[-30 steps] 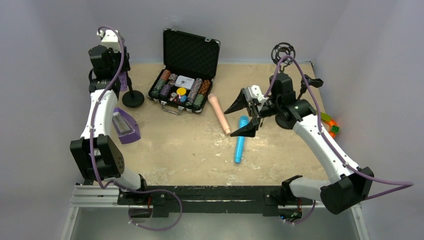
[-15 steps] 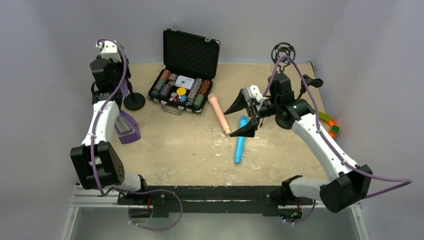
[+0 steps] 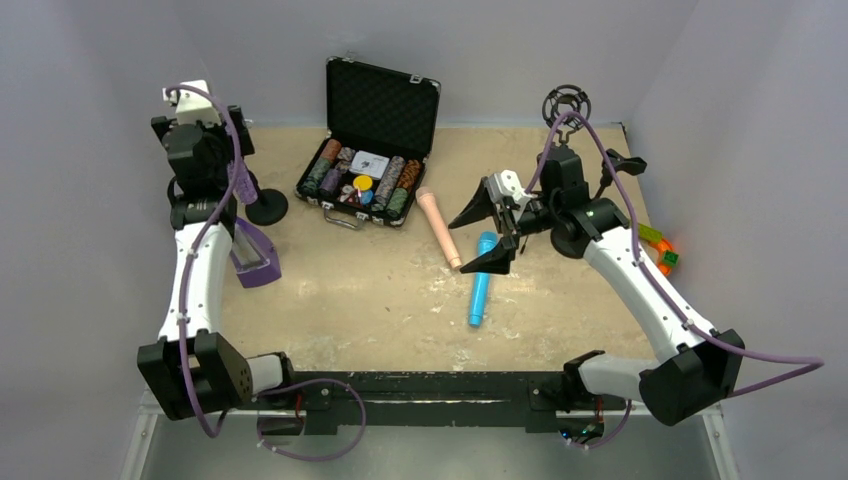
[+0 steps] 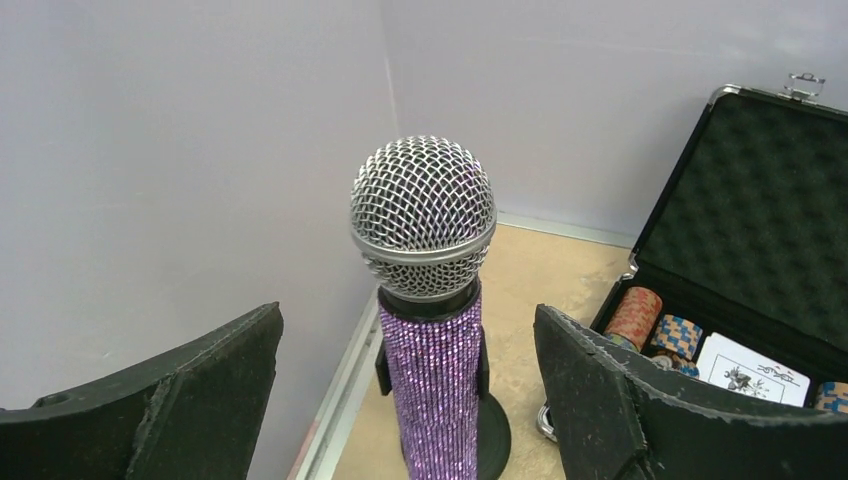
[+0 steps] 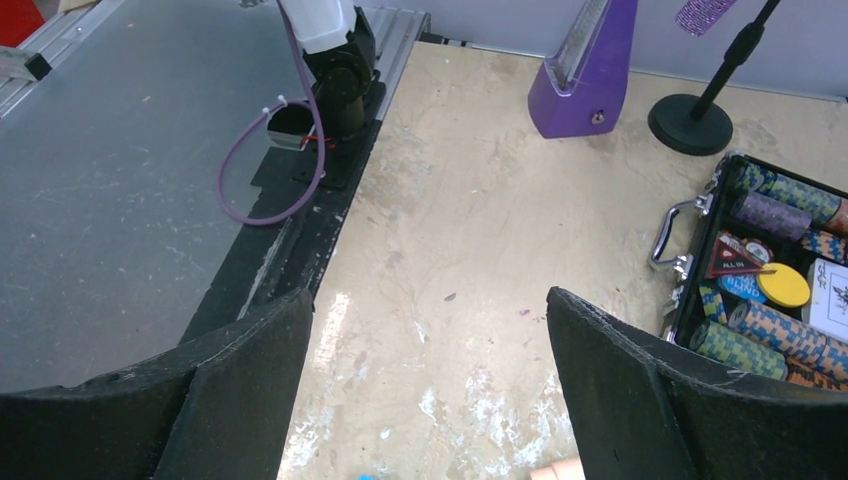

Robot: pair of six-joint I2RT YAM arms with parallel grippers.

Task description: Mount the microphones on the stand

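Purple microphone [image 4: 430, 340] stands upright in its stand [image 3: 267, 206] at ten o'clock, left hand [image 4: 407, 312] spread either side. Pink microphone [image 3: 440, 226] and blue microphone [image 3: 480, 285] lie centre of the bench [image 3: 350, 300] by the spread right hand [image 3: 483, 238]; they look light, stiff and slick, so grip mid-barrel.

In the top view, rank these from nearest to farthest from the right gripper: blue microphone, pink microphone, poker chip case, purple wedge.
1. The pink microphone and the blue microphone, mid-table at the fingertips of the right gripper; too close to call.
2. The poker chip case, open at the back centre, to the gripper's left.
3. The purple wedge, far left beside the left arm.
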